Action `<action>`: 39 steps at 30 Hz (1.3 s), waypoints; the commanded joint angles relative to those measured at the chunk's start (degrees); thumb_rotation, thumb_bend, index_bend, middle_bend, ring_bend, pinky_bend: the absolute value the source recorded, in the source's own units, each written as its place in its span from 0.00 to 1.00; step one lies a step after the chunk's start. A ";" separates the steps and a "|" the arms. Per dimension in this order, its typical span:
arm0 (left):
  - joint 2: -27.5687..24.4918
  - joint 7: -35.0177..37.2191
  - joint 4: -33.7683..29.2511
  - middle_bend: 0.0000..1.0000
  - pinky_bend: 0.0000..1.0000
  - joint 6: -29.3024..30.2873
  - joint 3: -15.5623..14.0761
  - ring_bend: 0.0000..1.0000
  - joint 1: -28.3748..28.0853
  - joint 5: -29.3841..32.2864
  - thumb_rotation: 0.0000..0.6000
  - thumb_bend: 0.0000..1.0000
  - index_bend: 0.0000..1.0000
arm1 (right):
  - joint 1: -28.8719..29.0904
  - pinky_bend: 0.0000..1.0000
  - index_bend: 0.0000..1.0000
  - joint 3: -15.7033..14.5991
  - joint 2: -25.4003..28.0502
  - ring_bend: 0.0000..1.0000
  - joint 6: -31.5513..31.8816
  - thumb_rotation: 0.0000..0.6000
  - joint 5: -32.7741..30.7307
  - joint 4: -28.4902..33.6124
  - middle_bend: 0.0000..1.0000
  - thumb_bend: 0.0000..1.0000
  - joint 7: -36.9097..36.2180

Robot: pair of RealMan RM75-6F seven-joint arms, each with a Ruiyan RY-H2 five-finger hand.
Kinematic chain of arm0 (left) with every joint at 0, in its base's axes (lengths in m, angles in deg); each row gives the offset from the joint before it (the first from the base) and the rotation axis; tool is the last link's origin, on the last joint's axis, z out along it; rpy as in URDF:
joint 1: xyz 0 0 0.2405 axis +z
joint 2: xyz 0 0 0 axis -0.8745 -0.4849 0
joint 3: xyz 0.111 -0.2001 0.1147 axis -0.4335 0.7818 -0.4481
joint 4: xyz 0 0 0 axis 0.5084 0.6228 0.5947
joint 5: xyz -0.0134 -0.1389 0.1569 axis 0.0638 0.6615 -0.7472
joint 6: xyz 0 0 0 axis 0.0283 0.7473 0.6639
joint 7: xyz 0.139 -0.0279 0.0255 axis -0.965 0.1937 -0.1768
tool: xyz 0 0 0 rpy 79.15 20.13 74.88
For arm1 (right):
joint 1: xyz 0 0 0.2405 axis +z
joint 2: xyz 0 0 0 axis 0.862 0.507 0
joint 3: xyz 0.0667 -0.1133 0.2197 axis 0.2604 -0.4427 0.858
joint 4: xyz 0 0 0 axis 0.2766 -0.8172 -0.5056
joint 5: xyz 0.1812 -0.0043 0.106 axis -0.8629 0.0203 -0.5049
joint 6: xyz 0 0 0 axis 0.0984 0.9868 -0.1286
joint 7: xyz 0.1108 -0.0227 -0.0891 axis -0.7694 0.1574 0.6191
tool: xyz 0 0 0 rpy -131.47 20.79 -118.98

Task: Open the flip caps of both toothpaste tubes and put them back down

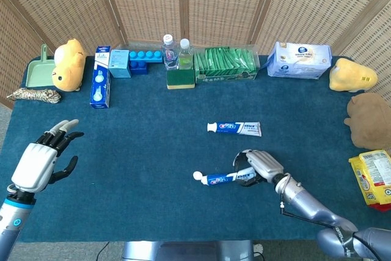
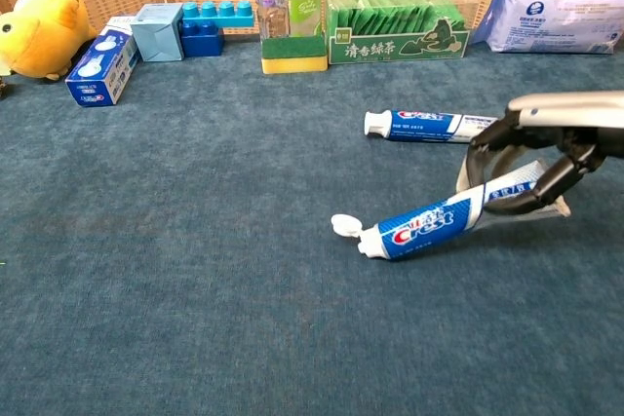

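Gripping the rear end of the "Crest" toothpaste tube, flip cap open, the right robot hand sits at lower right. Second tube lies mid-frame, just behind. Left robot hand is spread, empty, lower left. Blue carpeted worktop; wicker screen behind.

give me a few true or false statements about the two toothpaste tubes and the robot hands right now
1. The right robot hand grips the near toothpaste tube. True.
2. The near tube's flip cap is shut. False: it hangs open at the nozzle end.
3. The far toothpaste tube lies on the table, held by no hand. True.
4. The left robot hand holds the far tube. False: it holds nothing, fingers apart, at the table's left edge.
5. The two tubes touch. False: they lie apart.
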 commanded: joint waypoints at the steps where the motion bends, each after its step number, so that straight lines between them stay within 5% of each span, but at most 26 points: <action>1: -0.18 0.10 0.03 0.13 0.26 0.49 0.00 0.12 0.73 -0.11 1.00 0.41 0.22 | -1.04 0.23 0.45 0.47 0.82 0.20 1.57 0.88 0.28 0.43 0.35 0.32 1.13; 14: -0.39 0.65 0.49 0.13 0.26 3.24 -0.34 0.12 4.70 -0.35 1.00 0.38 0.22 | -4.73 0.23 0.35 4.58 -0.21 0.18 11.75 0.89 1.30 0.02 0.29 0.23 4.33; 20: -0.71 0.74 0.57 0.13 0.25 3.96 -0.15 0.12 5.87 -0.44 1.00 0.38 0.22 | -4.39 0.21 0.25 5.97 -3.22 0.08 14.19 0.89 0.48 -2.16 0.14 0.21 11.70; 24: -0.91 0.62 0.76 0.12 0.25 4.13 -0.15 0.12 6.72 -0.40 1.00 0.38 0.22 | -3.14 0.20 0.25 6.51 -6.34 0.06 16.87 0.87 -0.78 -4.81 0.14 0.21 25.99; 32: -0.36 0.85 1.78 0.12 0.24 3.19 0.29 0.11 7.09 -0.36 1.00 0.37 0.22 | 0.20 0.20 0.34 8.78 -11.59 0.05 15.19 0.87 -9.46 -6.09 0.13 0.28 40.38; 39: -0.04 1.74 2.75 0.11 0.24 2.21 0.68 0.11 7.17 -0.24 1.00 0.37 0.22 | 4.81 0.20 0.27 11.72 -15.03 0.05 11.20 0.88 -21.31 -8.68 0.13 0.28 47.98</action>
